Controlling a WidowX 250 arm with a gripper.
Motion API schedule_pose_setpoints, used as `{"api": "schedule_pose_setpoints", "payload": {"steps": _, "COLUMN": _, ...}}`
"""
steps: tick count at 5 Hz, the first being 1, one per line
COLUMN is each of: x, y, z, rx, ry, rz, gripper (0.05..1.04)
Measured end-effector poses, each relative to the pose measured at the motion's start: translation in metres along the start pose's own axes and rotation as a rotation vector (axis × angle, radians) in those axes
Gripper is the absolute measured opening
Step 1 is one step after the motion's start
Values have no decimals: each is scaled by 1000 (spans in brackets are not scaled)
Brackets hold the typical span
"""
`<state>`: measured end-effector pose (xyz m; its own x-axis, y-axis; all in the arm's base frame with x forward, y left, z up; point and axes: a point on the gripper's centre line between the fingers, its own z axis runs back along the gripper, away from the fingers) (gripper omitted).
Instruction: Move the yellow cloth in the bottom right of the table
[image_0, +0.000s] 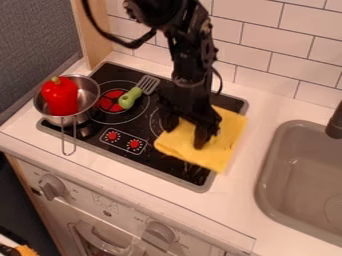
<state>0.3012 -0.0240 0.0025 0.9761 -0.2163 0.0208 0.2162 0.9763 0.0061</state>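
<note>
The black gripper (186, 132) hangs from the top edge over the left part of the yellow cloth, its two fingers spread apart. Beneath it, the yellow cloth (229, 132) lies flat across the right side of the black stovetop, its right edge reaching past the stove's border onto the white counter. The arm and fingers cover some of the cloth's upper left. Whether the fingertips touch the fabric, I cannot tell.
A metal pan (88, 97) holding a red pepper (61, 98) stands at the stove's left. A green-handled spatula (130, 97) lies near the back burner. The grey sink (277, 165) and dark faucet (335, 122) are on the right; a tiled wall (274, 55) rises behind.
</note>
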Motion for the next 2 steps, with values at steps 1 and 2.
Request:
{"api": "schedule_pose_setpoints", "payload": {"steps": 1, "x": -33, "y": -18, "z": 1, "rx": -7, "ry": 34, "rz": -58, "gripper": 997}}
{"api": "schedule_pose_setpoints", "payload": {"steps": 2, "x": -49, "y": -20, "z": 2, "rx": -10, "ry": 50, "rz": -64, "gripper": 998}}
